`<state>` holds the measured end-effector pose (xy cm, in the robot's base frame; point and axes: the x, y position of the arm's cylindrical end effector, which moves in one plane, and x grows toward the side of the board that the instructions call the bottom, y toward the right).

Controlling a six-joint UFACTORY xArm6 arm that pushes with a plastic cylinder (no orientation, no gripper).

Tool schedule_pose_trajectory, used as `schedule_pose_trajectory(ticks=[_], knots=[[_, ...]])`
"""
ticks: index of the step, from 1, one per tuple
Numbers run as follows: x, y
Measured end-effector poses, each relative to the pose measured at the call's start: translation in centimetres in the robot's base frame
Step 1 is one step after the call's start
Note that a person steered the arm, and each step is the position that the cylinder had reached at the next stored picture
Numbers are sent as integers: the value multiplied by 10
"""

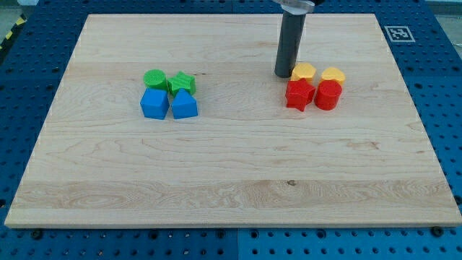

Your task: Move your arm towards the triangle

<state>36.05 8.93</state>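
Observation:
My tip (283, 74) rests on the board at the upper middle, just left of a yellow block (303, 71), touching or nearly touching it. A second yellow block (333, 74) lies to its right. Below them sit a red star-shaped block (299, 94) and a red block (328, 95). Far to the view's left is a second cluster: a green round block (154, 79), a green star (182, 83), a blue cube-like block (154, 104) and a blue triangle-like block (183, 106). The tip is well right of that cluster.
The wooden board (231, 180) lies on a blue pegboard table (36, 43). A black-and-white marker tag (398, 32) sits at the board's top right corner.

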Motion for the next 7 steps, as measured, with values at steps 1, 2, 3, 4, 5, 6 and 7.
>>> schedule_pose_trajectory(ticks=[1, 2, 3, 4, 5, 6, 7], knots=[[0, -1], [3, -26], [10, -51], [17, -57], [25, -57], [51, -57], [62, -57]])
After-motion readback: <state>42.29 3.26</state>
